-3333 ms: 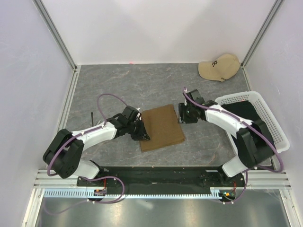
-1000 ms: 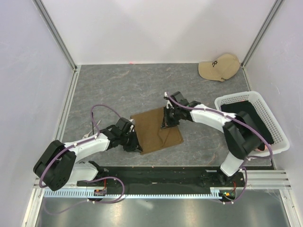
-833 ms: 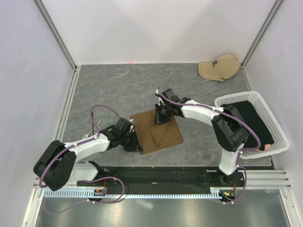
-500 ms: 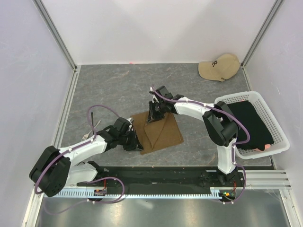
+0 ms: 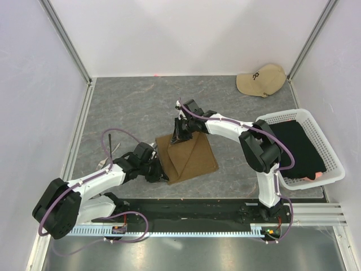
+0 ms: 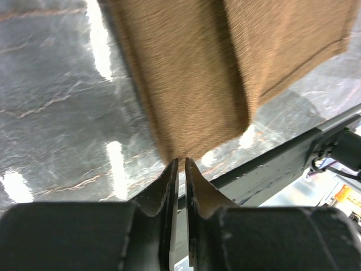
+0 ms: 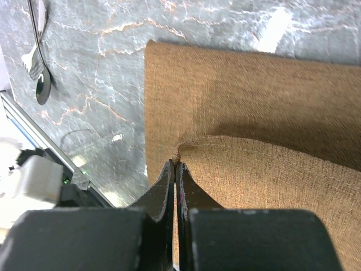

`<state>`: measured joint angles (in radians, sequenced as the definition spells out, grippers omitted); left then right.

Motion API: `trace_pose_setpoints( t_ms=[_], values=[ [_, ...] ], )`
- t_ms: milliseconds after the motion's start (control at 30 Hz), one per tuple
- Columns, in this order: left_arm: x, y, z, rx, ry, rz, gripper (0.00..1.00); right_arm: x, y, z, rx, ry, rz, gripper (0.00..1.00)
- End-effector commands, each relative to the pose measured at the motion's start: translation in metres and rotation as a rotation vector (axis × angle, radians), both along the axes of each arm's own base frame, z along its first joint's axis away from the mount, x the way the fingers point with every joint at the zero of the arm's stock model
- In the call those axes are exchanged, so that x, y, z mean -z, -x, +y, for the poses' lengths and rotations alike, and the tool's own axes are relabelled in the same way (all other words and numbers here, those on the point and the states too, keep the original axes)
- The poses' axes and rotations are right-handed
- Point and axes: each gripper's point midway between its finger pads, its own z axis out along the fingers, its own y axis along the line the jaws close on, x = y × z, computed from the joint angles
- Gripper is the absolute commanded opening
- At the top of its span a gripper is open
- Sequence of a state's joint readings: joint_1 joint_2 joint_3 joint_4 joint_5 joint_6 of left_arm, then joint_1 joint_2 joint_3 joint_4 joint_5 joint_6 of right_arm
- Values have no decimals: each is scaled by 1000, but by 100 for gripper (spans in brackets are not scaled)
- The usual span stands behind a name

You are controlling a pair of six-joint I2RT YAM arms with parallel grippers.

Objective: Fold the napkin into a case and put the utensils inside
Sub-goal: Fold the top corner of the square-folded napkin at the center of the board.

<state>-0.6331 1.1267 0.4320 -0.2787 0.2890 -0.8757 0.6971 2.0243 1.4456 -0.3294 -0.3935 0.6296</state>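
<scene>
Midway along the table's near edge lies one napkin, long axis running near to far, far end leaning left, one corner folded over on top. Right gripper is clamped tight on that folded corner. Left gripper sits at the near left corner, fingers almost together; whether they hold cloth, can't tell. Utensils by the left edge, two at least. One basket at the right edge, one cap in the far right corner.

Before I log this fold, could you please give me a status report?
Right gripper: jaws shut on a folded-over corner of the napkin. Left gripper: jaws nearly closed at its near-left corner, grip unclear. Utensils on the table, outside the fold.
</scene>
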Motion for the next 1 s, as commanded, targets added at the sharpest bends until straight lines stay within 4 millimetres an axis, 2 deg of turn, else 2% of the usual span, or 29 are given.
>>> trace_pose_setpoints(
  t_ms=[0, 367, 800, 967],
  values=[
    [7, -1, 1, -38, -1, 19, 13, -14, -8, 23, -13, -71, -11, 0],
    [19, 4, 7, -46, -23, 35, 11, -5, -18, 39, 3, -96, 12, 0],
    [19, 4, 6, -40, -24, 37, 9, 0, -31, 54, 5, -126, 16, 0],
    [17, 3, 5, -35, -20, 31, 9, 7, -32, 59, -4, -129, 33, 2]
  ],
)
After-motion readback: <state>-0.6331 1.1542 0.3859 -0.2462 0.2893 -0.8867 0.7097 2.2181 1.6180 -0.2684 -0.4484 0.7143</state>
